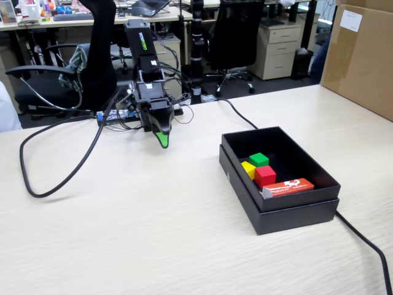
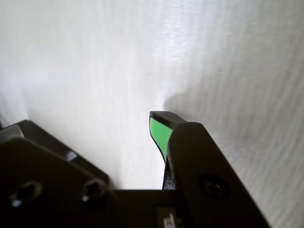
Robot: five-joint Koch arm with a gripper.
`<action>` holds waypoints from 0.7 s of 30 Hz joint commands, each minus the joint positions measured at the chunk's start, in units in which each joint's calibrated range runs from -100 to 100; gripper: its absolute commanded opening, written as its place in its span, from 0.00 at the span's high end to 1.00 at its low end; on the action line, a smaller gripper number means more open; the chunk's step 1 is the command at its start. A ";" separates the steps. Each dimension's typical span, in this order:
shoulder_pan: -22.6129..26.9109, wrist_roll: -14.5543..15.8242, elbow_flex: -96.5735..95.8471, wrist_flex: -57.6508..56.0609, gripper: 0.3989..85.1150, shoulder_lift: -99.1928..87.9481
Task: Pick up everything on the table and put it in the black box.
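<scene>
The black box stands on the table at the right of the fixed view. A green cube, a yellow cube and a red cube lie together inside it near its left wall. My gripper hangs tip-down just above the tabletop, well to the left of the box and behind it. In the wrist view my gripper is closed over bare wood. A green-padded finger shows at the right, and the other jaw lies right against it.
A flat red-orange packet lies in the box beside the cubes. A thick black cable loops across the left of the table. Another cable runs past the box to the front right. A brown carton stands at the far right.
</scene>
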 commanded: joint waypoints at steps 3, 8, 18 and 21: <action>-0.05 -2.69 -10.47 16.94 0.40 -1.53; 0.15 -2.93 -16.55 20.74 0.41 -1.41; 0.44 -2.78 -17.54 17.63 0.42 -0.95; 0.44 -2.78 -17.54 17.63 0.42 -0.95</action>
